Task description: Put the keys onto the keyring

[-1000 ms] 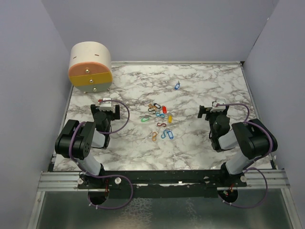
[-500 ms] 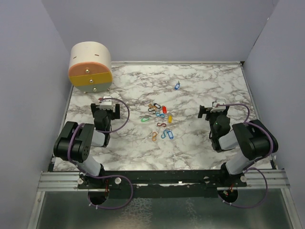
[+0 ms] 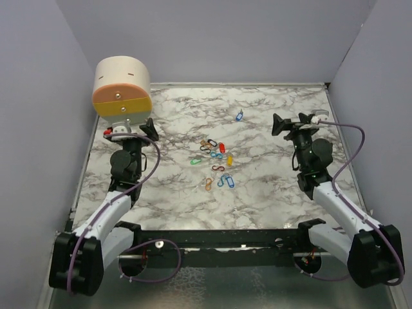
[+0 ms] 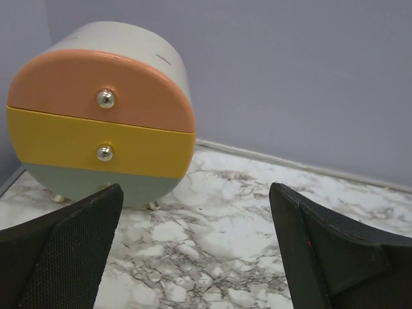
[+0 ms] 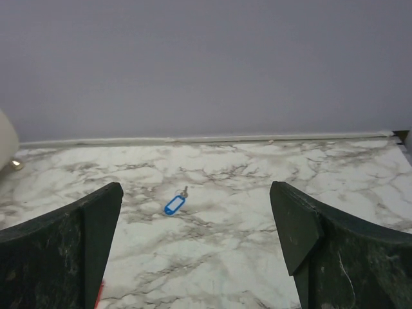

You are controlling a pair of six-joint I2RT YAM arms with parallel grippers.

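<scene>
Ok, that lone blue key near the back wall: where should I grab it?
Take the blue key by its plastic tag, across the narrow width, straight down from above: it lies flat on the table, alone, its ring toward the back wall.

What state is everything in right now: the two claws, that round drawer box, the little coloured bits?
Left gripper: open, empty.
Right gripper: open, empty.
Drawer box: drawers shut.
Coloured keys: lying loose in a cluster mid-table.
Blue key: lying alone, farther back.
</scene>
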